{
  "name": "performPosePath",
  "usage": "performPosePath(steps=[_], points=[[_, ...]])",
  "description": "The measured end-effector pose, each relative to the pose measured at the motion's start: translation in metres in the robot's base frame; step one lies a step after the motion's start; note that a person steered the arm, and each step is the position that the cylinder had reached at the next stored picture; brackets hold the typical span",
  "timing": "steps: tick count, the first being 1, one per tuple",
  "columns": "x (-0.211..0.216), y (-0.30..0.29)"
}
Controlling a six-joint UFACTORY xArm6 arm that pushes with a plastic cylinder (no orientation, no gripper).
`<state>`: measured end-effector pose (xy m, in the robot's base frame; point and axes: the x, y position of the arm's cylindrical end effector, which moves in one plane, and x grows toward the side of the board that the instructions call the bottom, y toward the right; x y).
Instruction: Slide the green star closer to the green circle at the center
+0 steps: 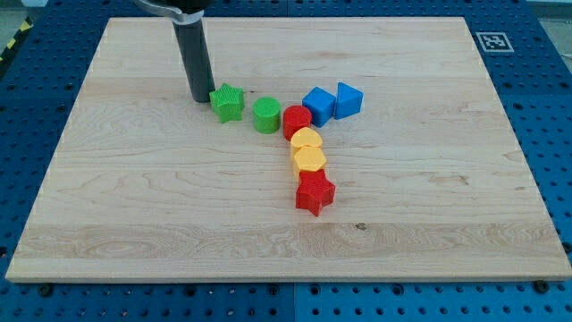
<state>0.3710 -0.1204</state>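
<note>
The green star (228, 103) lies on the wooden board (134, 197), just left of the green circle (266, 115) with a small gap between them. The green circle touches the red circle (297, 120) at its right. My tip (201, 97) rests on the board right against the star's upper left side. The dark rod rises from there to the view's top.
Two blue blocks (319, 104) (349, 98) sit right of the red circle. Below it run a yellow heart (307, 139), a yellow hexagon (310, 160) and a red star (315, 192) in a column. A marker tag (492, 41) is at the top right corner.
</note>
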Motion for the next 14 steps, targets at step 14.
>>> performPosePath(steps=[14], points=[[0.034, 0.015]])
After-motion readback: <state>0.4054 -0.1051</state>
